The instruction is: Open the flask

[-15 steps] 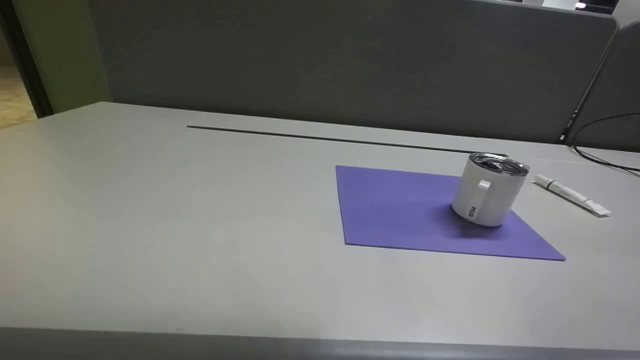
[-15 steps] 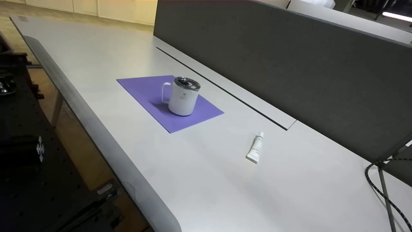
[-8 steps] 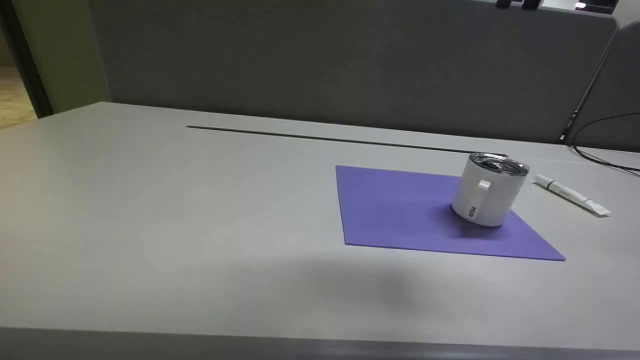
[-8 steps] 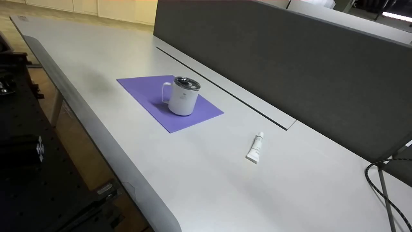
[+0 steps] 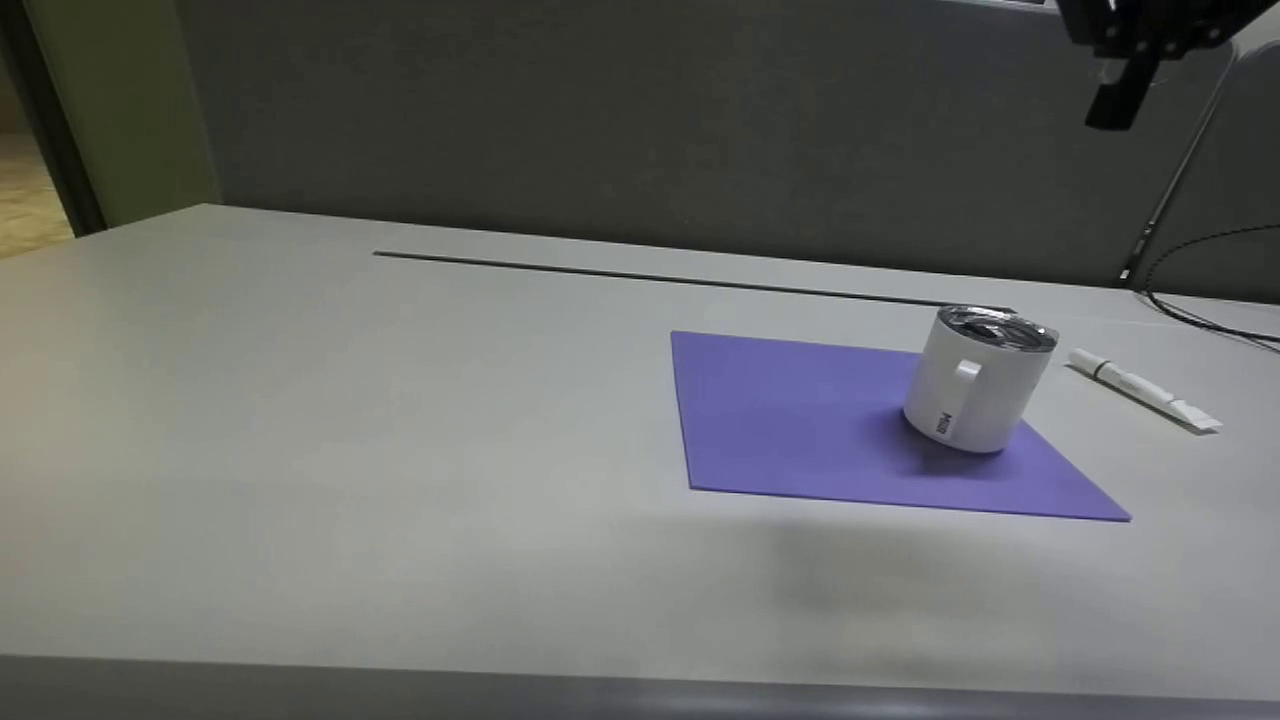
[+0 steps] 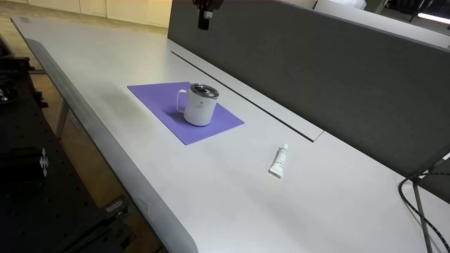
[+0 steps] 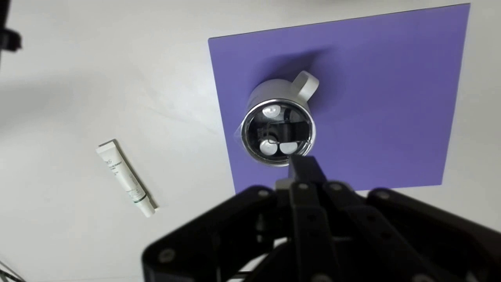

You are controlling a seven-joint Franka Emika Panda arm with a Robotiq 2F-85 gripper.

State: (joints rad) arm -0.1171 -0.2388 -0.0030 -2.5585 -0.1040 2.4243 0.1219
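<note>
Black jaws, pressed together, hang higher than the squat white flask (image 6: 199, 108) and its clear round lid (image 7: 277, 132).

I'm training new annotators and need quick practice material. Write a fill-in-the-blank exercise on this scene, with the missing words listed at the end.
1. The flask stands on a sheet coloured ____.
2. The flask's lid is ____, not off.
3. Lying off the sheet, the tube is mainly coloured ____.
4. In the wrist view, the gripper is ____ rather than open.

Missing words: purple; on; white; shut.
</note>
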